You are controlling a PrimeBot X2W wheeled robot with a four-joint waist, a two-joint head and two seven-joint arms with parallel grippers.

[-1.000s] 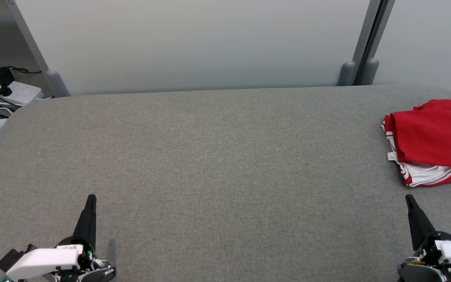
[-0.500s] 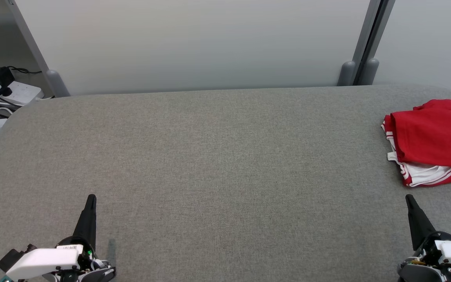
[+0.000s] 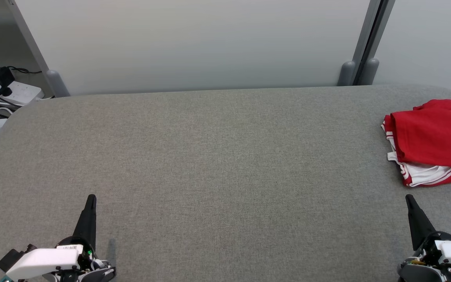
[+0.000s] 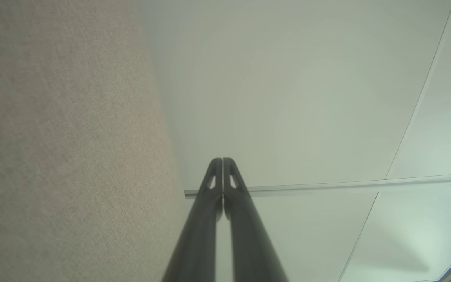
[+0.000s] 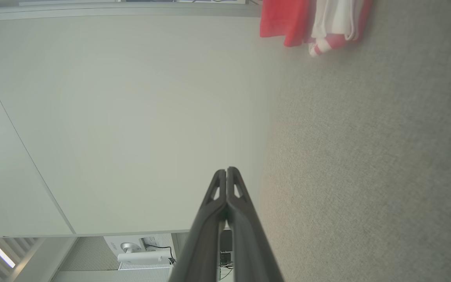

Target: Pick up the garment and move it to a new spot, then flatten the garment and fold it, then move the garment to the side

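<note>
The garment (image 3: 435, 141) is red with white striped trim, folded in a compact stack at the table's far right edge; it also appears at the top of the right wrist view (image 5: 311, 23). My left gripper (image 3: 91, 199) rests at the lower left, shut and empty, its fingers pressed together (image 4: 222, 162). My right gripper (image 3: 408, 198) sits at the lower right, a short way in front of the garment and apart from it, also shut with nothing in it (image 5: 226, 172).
The grey fabric table (image 3: 217, 156) spans the head view, backed by a pale partition wall (image 3: 194, 43) with a grey post (image 3: 366, 58). A power strip with cables (image 3: 2, 94) lies off the table's far left corner.
</note>
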